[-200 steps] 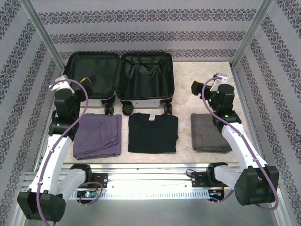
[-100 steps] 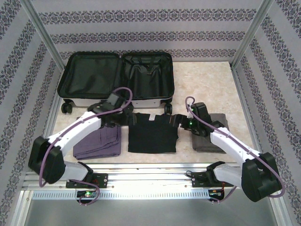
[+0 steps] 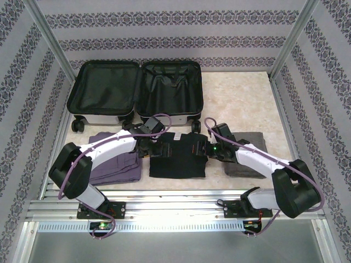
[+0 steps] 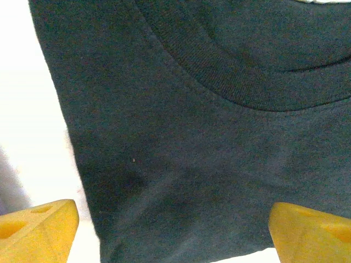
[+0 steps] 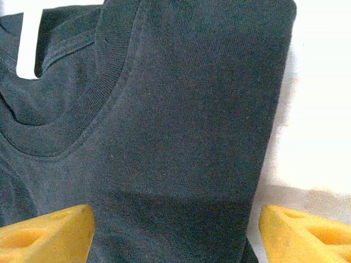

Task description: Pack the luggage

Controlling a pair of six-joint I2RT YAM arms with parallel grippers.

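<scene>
luggage (image 3: pixel 137 90) — hard white shell, black fabric lining, lies open at far end of surface (image 3: pixel 241 93) | left claw (image 4: pixel 173 233), right claw (image 5: pixel 175 233) — yellow wedge fingertips (image 4: pixel 33 233) apart over black rib-collared tee (image 3: pixel 178 160)

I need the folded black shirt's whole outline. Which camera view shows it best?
The top external view: nearly the whole folded outline of the black shirt is visible. The left wrist view gives a close patch, collar and one side edge. The right wrist view gives collar, side edge and one corner.
</scene>
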